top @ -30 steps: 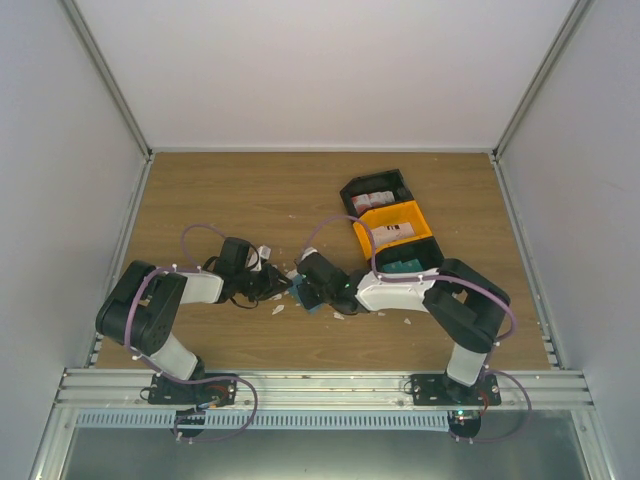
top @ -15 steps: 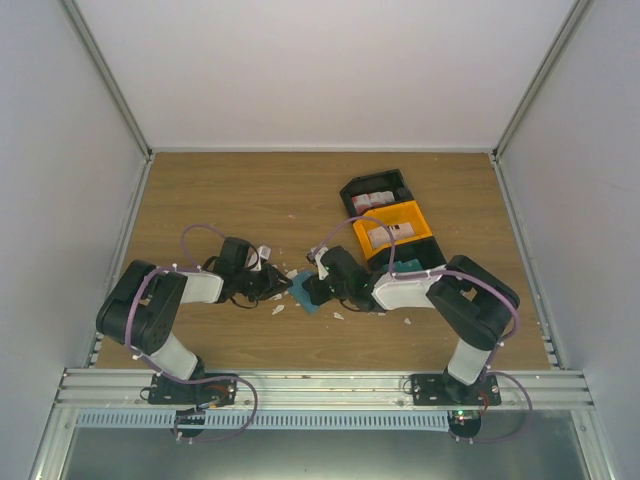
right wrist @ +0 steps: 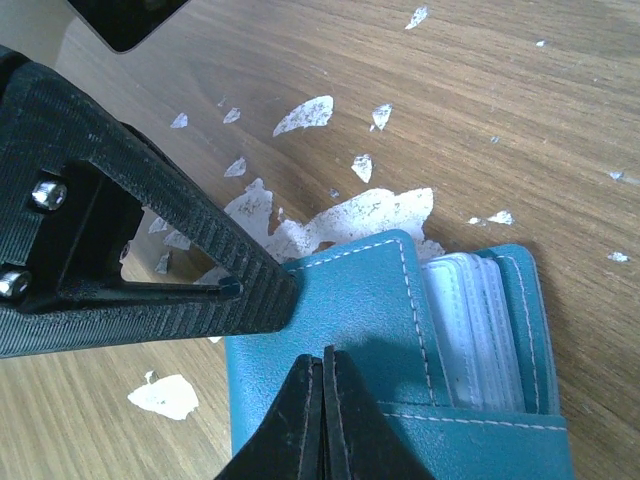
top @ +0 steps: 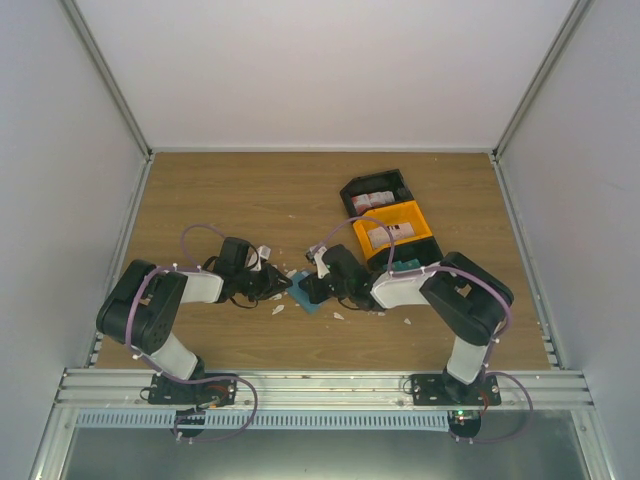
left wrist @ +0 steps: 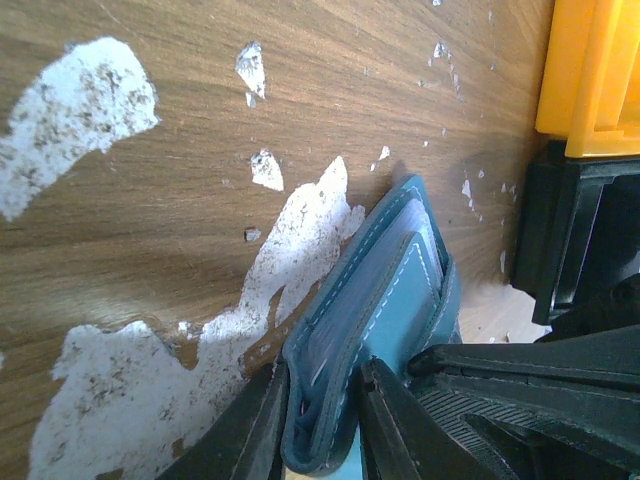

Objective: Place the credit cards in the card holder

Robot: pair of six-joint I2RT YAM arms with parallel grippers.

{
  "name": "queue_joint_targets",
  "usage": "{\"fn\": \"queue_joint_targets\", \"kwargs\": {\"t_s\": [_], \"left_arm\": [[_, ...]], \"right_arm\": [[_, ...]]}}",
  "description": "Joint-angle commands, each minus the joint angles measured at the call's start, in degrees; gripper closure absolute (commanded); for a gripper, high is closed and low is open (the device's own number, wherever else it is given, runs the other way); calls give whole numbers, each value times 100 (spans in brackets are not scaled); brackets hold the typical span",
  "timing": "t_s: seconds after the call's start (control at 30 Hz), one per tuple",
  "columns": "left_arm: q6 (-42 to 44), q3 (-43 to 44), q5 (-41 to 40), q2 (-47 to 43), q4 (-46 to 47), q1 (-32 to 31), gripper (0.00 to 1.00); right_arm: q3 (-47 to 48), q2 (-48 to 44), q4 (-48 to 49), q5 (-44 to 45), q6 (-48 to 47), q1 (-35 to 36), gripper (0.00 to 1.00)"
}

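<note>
We see card holder near worktop centre, partly open, clear sleeves showing inside. Jaws of left gripper pinch one edge of it. Jaws of right gripper fully closed, tips at its cover; we cannot tell if touching. Farther, toward right edge, we spot credit cards in orange bin, more in black bin behind.

No legible text, label or number visible anywhere.

The wooden bench carried a black bin touching an orange bin, scattered white flecks, and the card holder among them.
</note>
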Motion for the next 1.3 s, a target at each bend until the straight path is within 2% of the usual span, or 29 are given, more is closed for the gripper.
{"fn": "queue_joint_targets", "kwargs": {"t_s": [0.0,0.2,0.57,0.73,0.93,1.03,1.17,1.27], "left_arm": [[75,-1,-225,272,-25,-66,77],[85,-1,-225,258,-34,-60,76],[178,25,-175,344,10,-84,82],[171,34,-110,430,58,-79,83],[169,73,-95,442,40,-85,82],[167,94,-92,441,25,-78,82],[173,88,-100,434,16,-79,82],[168,71,-125,415,15,-78,82]], "right_arm": [[-535,999,-2067,-572,138,150,100],[-657,825,-2290,-553,42,15,99],[-17,748,-3706,20,-266,266,100],[-85,859,-3695,209,-57,392,99],[-299,867,-3524,1002,367,574,100],[-396,568,-3327,999,419,586,99],[-147,-181,-3200,697,368,521,91],[333,-339,-3295,418,273,393,85]]}}
